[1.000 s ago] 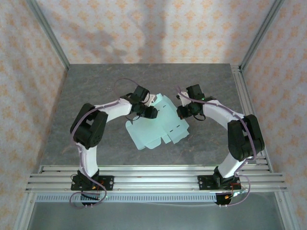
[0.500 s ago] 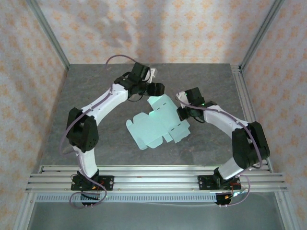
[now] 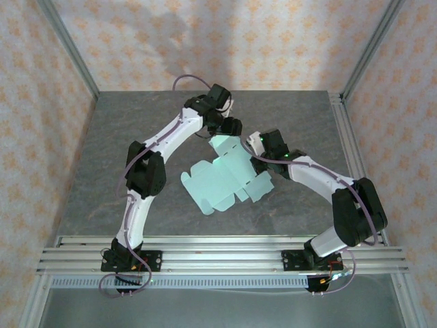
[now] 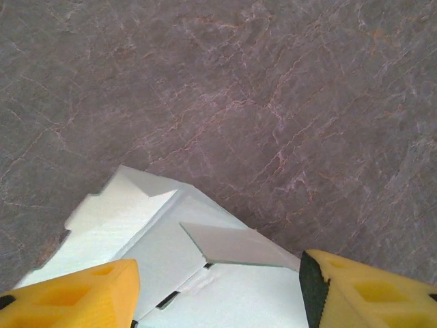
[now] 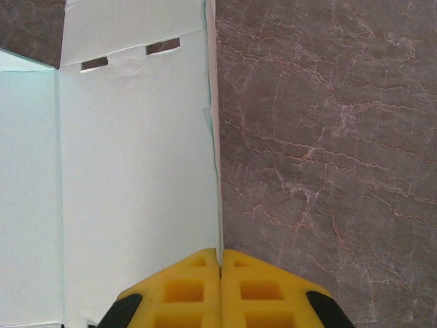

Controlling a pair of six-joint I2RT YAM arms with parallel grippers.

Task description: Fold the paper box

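The paper box lies as an unfolded sheet in the middle of the table. Our right gripper has its fingers pressed together at the sheet's far right edge. We judge it pins the card to anchor it, though the contact itself is hidden. Our left gripper hangs spread wide over the far end, holding nothing, astride a slightly lifted flap. The grippers sit near each other, so we risk crowding.

Lab robot cell: aluminium rail frame, patterned wall panels, grey stone-look tabletop.
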